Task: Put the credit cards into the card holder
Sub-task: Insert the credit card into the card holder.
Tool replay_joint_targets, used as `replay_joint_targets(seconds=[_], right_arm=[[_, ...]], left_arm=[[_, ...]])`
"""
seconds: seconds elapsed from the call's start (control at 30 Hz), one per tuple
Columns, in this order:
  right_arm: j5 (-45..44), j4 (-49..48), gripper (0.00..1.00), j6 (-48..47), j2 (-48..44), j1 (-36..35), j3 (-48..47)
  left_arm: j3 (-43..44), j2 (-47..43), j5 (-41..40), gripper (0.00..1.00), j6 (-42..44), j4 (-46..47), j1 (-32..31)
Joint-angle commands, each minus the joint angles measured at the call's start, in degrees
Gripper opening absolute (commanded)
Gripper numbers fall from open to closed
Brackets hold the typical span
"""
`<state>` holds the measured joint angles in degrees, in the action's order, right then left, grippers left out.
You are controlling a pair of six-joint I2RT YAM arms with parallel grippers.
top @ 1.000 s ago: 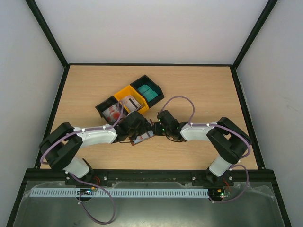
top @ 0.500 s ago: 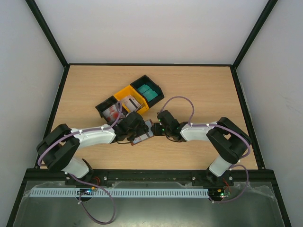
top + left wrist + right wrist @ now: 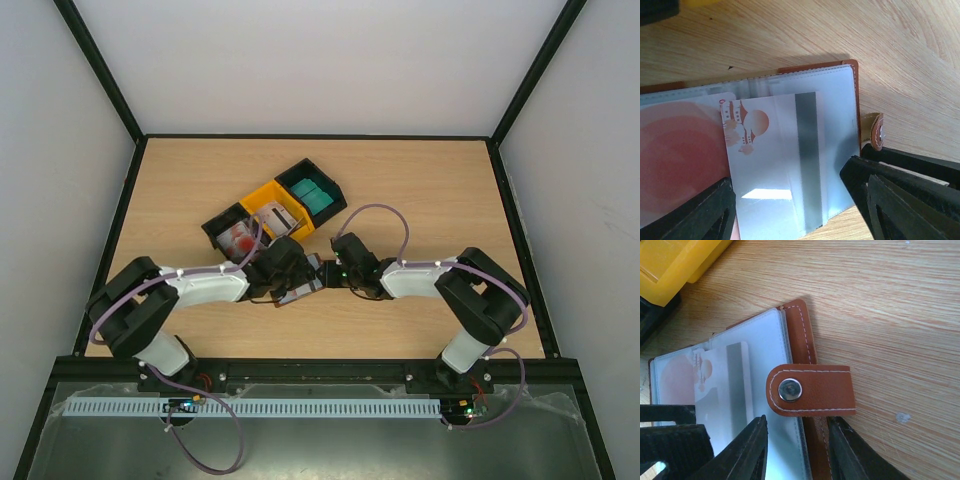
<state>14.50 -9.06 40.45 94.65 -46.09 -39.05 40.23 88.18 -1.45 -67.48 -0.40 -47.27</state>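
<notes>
While the table (image 3: 430, 190) holds the bins (image 3: 275, 213), the open card holder (image 3: 305, 284) lies just in front of them, between my two grippers.
My left gripper (image 3: 789, 192) stands wide apart, a finger either side of the white card (image 3: 770, 150), clamping nothing I can see. My right gripper (image 3: 797, 432) straddles the holder's brown edge under the strap (image 3: 815, 390), and I cannot tell whether it grips or only pins. The card lies at the clear sleeve (image 3: 840, 100). My worry: pushed crooked, its corner would catch the sleeve mouth and buckle, or the holder would skid if the right side lets go. No brand or words are readable, only a red figure print and grey stripe on the card and a metal snap (image 3: 789, 390).
</notes>
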Motion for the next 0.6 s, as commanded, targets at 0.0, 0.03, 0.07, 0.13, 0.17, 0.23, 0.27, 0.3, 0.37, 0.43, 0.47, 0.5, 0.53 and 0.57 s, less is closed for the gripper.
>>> replay_joint_targets(seconds=[0.0, 0.03, 0.07, 0.13, 0.17, 0.23, 0.27, 0.3, 0.37, 0.43, 0.47, 0.5, 0.53, 0.57], right_arm=[[3.42, 9.07, 0.34, -0.02, 3.61, -0.59, 3.19], [3.51, 9.06, 0.34, -0.06, 3.53, -0.62, 3.23], [3.56, 9.04, 0.34, -0.06, 3.41, -0.61, 3.20], [3.66, 8.91, 0.34, -0.08, 3.34, -0.58, 3.15], [3.69, 8.95, 0.34, -0.08, 3.28, -0.64, 3.17], [3.91, 8.67, 0.34, -0.18, 3.11, -0.60, 3.19], [4.03, 8.49, 0.34, -0.11, 2.95, -0.62, 3.25], [4.16, 8.31, 0.34, -0.13, 2.89, -0.59, 3.34], [4.07, 8.18, 0.34, -0.15, 2.75, -0.60, 3.43], [3.27, 8.70, 0.34, -0.24, 2.37, -0.64, 3.40], [2.52, 9.44, 0.34, -0.41, 1.99, -0.62, 3.38], [1.87, 10.00, 0.35, -0.76, 0.95, -0.71, 3.41], [1.10, 10.63, 0.36, -1.32, 0.06, -0.68, 3.45], [0.12, 11.60, 0.37, -1.98, -1.20, -0.72, 3.45]], left_arm=[[1.31, 2.49, -0.24, 0.71, 1.48, -0.04, 0.44], [2.07, 3.12, -0.52, 0.69, 2.02, -0.44, 0.54], [2.74, 3.67, -0.59, 0.68, 2.41, -0.58, 0.53], [3.49, 4.52, -0.42, 0.67, 2.77, 0.02, 0.51], [3.70, 4.92, -0.32, 0.66, 2.72, 0.25, 0.51], [3.75, 5.48, 0.05, 0.66, 2.58, 0.68, 0.57], [3.73, 5.60, 0.39, 0.66, 2.54, 0.94, 0.54], [3.72, 5.68, 0.55, 0.65, 2.53, 0.97, 0.52], [3.65, 5.23, 0.03, 0.66, 2.53, 0.24, 0.56], [3.41, 3.88, -1.13, 0.66, 2.55, -0.87, 0.53], [3.13, 2.56, -1.75, 0.67, 2.58, -1.48, 0.43], [2.92, 1.53, -2.24, 0.67, 2.66, -2.17, 0.44], [2.84, 0.57, -2.66, 0.68, 2.77, -2.76, 0.42], [2.68, -0.28, -2.98, 0.69, 2.91, -3.36, 0.46]])
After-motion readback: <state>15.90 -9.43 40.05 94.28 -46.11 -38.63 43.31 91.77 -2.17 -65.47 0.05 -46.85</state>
